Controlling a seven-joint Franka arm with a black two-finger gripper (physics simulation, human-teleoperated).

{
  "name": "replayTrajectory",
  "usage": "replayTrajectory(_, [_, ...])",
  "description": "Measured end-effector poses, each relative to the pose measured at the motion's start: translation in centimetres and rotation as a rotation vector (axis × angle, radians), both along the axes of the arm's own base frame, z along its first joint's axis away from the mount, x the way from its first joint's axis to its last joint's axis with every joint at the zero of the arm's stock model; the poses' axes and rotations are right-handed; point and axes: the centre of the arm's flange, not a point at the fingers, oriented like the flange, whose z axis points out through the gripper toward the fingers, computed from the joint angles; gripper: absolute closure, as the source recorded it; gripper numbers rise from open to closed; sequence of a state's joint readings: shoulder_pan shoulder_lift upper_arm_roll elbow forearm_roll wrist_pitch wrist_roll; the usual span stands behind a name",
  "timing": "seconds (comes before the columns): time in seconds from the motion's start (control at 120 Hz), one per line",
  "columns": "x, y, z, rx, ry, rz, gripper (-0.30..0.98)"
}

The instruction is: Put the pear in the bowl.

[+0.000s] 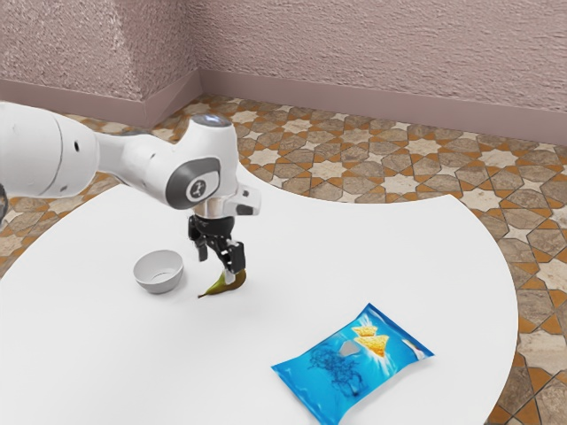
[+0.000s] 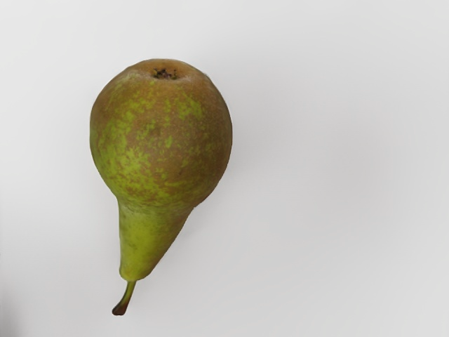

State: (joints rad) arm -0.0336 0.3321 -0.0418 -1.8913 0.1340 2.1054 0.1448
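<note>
Nearest to the camera, in the exterior view, a blue snack packet (image 1: pixel 341 376) is lying flat on the white worktop (image 1: pixel 97 354), and it is showing yellow chips printed on its front. Behind the packet, and more to the exterior view's left, the pear (image 1: pixel 215 288) is resting on its side on the worktop, outside of the bowl (image 1: pixel 160 283). Its thin end with the stem is pointing toward the exterior view's left and toward the camera. The grey bowl is standing upright near the pear, on the exterior view's left of it, and the two are keeping a small gap between them. The white arm (image 1: pixel 133 161) is coming in from the exterior view's left, and its black tool (image 1: pixel 218 267) is pointing down just over the pear. The two fingers are standing wide apart, and one of them is partly hiding the thick end of the pear. Beyond the curved edge of the worktop, a floor (image 1: pixel 399 164) of brown, orange and pale tiles is spreading up to a rough pinkish wall (image 1: pixel 381 53)

In the wrist view, the pear is lying under the hand, on the pale surface of the worktop. Its round end is wearing a brown skin with many green spots, and it is showing a small dark hollow at its tip. The neck is turning greener as it is getting narrow, and a short brownish stem (image 2: pixel 124 300) is sticking out from it
</note>
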Motion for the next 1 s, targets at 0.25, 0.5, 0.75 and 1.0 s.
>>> replayTrajectory(0.25, [2.9,1.9,-2.8,-0.016,-0.018,-0.043,0.00])
replayTrajectory(0.5, [3.8,1.8,-4.7,-0.028,-0.013,-0.094,0.00])
replayTrajectory(0.75, [4.0,1.8,-6.2,-0.035,-0.011,-0.127,0.00])
replayTrajectory(1.0, [4.5,2.2,-7.1,-0.039,-0.022,-0.147,0.00])
